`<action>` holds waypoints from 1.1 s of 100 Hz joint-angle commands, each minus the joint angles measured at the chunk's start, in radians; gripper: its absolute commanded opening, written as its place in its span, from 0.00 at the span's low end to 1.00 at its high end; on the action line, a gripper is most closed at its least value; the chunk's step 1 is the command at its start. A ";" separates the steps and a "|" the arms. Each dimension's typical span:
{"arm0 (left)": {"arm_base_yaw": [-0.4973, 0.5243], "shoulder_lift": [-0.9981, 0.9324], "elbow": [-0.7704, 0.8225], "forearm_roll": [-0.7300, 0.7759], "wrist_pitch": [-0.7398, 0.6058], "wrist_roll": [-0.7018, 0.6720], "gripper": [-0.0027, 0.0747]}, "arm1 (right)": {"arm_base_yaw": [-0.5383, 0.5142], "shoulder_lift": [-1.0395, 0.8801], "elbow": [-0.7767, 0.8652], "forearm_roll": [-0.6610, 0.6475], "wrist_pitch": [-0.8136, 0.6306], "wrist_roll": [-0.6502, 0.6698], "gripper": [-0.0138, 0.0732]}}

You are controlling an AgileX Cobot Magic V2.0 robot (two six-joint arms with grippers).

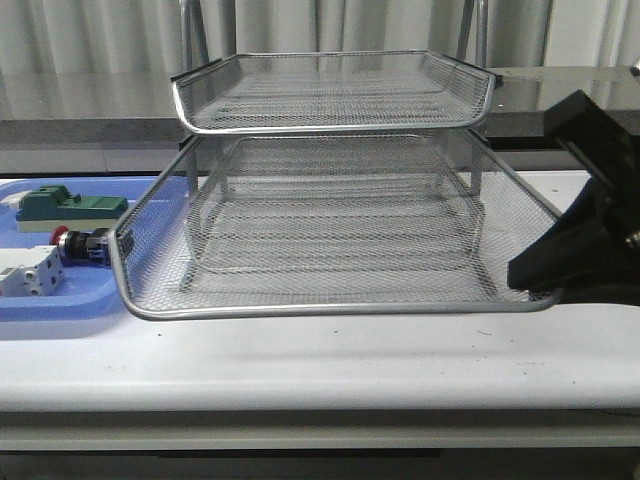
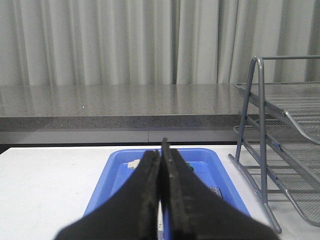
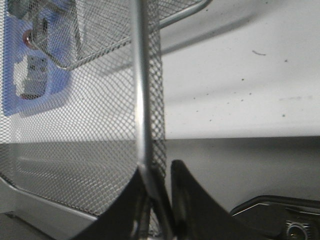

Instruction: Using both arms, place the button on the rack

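While your right gripper (image 3: 159, 182) was clamped on the wire rim of the rack's (image 1: 330, 190) pulled-out middle tier (image 1: 330, 305), the step in hand looked to be holding that tier out so the button could go in. In the right wrist view the rim rod ran straight down between the two fingers, which were nearly closed around it, mesh on one side. You needed to keep that grip steady and level: a twist there would have tilted the tier or let it slide back under the top tier (image 1: 335, 92).

Your left gripper (image 2: 161, 172) had its fingers pressed together with nothing between them, hovering above the blue plastic tray (image 2: 112, 172). The button (image 1: 72, 243) lay in that tray, red cap just visible, between the green block-shaped part (image 1: 60, 207) and the white block-shaped part (image 1: 30, 272), close beside the tier's left corner.

To pick it well, you had to open the left fingers first, come down over the black body rather than the round cap, and stay clear of both neighbouring parts. I judged the carry short, but the tier's raised rim would have needed clearing.
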 commanded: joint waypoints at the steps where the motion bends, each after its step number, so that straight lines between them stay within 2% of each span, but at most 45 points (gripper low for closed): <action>1: 0.003 -0.031 0.048 -0.006 -0.074 -0.008 0.01 | 0.000 -0.055 -0.009 -0.017 -0.021 -0.019 0.43; 10: 0.003 -0.031 0.048 -0.006 -0.074 -0.008 0.01 | 0.000 -0.093 -0.009 -0.017 -0.016 -0.019 0.58; 22: 0.003 -0.031 0.048 -0.006 -0.074 -0.008 0.01 | 0.000 -0.142 -0.009 -0.036 -0.006 -0.019 0.68; 42: 0.003 -0.031 0.048 -0.006 -0.074 -0.008 0.01 | 0.000 -0.234 -0.011 -0.120 -0.006 -0.005 0.68; 56: 0.003 -0.031 0.048 -0.006 -0.074 -0.008 0.01 | 0.000 -0.310 -0.032 -0.251 -0.025 0.090 0.68; 69: 0.003 -0.031 0.048 -0.006 -0.074 -0.008 0.01 | 0.000 -0.371 -0.078 -0.460 -0.022 0.229 0.68; 81: 0.003 -0.031 0.048 -0.006 -0.074 -0.008 0.01 | 0.000 -0.412 -0.136 -0.698 0.017 0.422 0.68; 95: 0.003 -0.031 0.048 -0.006 -0.074 -0.008 0.01 | 0.000 -0.450 -0.218 -1.001 0.125 0.641 0.68; 110: 0.003 -0.031 0.048 -0.006 -0.074 -0.008 0.01 | 0.000 -0.500 -0.286 -1.290 0.266 0.817 0.68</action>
